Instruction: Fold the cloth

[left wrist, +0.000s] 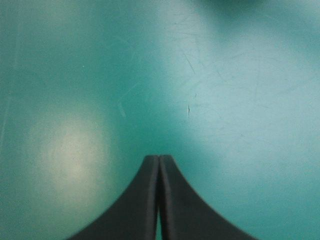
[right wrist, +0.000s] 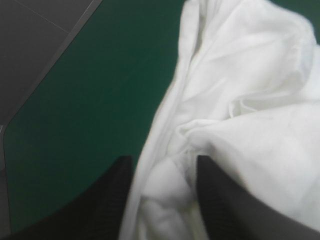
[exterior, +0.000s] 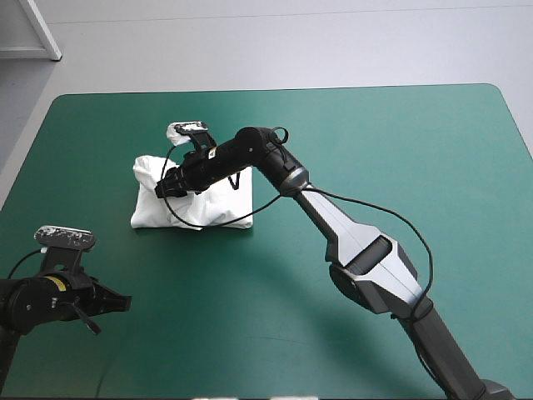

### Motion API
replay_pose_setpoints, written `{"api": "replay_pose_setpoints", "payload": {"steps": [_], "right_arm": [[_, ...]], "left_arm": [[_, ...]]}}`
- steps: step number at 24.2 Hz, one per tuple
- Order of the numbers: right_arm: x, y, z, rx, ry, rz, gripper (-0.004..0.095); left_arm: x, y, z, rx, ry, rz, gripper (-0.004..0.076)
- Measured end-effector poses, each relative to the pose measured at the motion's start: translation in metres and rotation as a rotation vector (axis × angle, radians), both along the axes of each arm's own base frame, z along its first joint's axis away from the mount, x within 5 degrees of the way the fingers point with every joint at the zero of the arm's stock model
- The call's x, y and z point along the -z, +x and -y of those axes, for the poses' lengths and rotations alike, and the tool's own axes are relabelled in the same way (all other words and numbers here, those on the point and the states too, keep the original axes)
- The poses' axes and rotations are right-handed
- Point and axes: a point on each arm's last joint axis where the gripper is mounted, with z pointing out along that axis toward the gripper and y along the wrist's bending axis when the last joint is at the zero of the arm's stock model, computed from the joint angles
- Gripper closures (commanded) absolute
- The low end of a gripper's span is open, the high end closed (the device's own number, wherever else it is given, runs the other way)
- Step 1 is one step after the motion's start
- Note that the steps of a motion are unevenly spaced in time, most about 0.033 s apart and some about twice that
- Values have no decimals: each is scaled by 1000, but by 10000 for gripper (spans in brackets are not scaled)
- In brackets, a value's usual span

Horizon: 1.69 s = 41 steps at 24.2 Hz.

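Your high view looks down and forward, taking in most of the teal-green cover (exterior: 400,150). Left wrist camera hangs close over bare cover, looking past the left gripper (left wrist: 159,161). Right wrist camera sits tight on the T-shirt (right wrist: 250,100), facing the cover's edge; the high view shares that cloth.

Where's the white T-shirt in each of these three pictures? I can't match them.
High view: T-shirt bundled left of the teal-green cover's middle, under the right claw.
Left wrist view: not in it; only the shut left claw over cover.
Right wrist view: T-shirt within and ahead of the open right claw.
Shared landmark: the teal-green cover.
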Motion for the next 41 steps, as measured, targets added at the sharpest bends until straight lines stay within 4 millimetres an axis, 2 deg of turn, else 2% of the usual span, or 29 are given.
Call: {"api": "replay_pose_setpoints", "payload": {"steps": [2, 6, 11, 15, 19, 24, 25, 28, 29, 30, 31, 32, 34, 39, 41], "right_arm": [[-2, 1, 1, 1, 2, 13, 93], [-15, 9, 17, 45, -11, 23, 159], [-28, 27, 56, 119, -100, -16, 224], [-27, 47, 89, 247, -176, -67, 225], [-24, 59, 106, 349, -184, -134, 227], [13, 54, 106, 340, -299, -260, 234], [26, 48, 100, 317, -339, -287, 234], [43, 38, 88, 266, -388, -301, 245], [51, 33, 79, 238, -403, -301, 273], [53, 30, 75, 223, -409, -299, 356], [54, 27, 71, 208, -415, -289, 470], [55, 24, 68, 201, -424, -278, 641], [56, 24, 67, 191, -442, -246, 918], [57, 26, 70, 181, -491, -176, 922], [51, 27, 74, 193, -528, -120, 922]], "left_arm": [[0, 0, 0, 0, 0, 0, 734], [-1, 1, 0, 0, -1, 13, 734], [-2, 3, 0, 0, -2, 35, 734], [-2, 3, 0, 0, -2, 35, 734], [-2, 3, 0, 0, -2, 35, 734], [-2, 3, 0, 0, -2, 35, 734], [-2, 3, 0, 0, -2, 35, 734], [-2, 3, 0, 0, -2, 35, 734], [-2, 3, 0, 0, -2, 35, 734], [-2, 3, 0, 0, -2, 35, 734], [-2, 3, 0, 0, -2, 35, 734], [-2, 3, 0, 0, -2, 35, 734], [-2, 3, 0, 0, -2, 35, 734], [-2, 3, 0, 0, -2, 35, 734], [-2, 3, 0, 0, -2, 35, 734]]}}
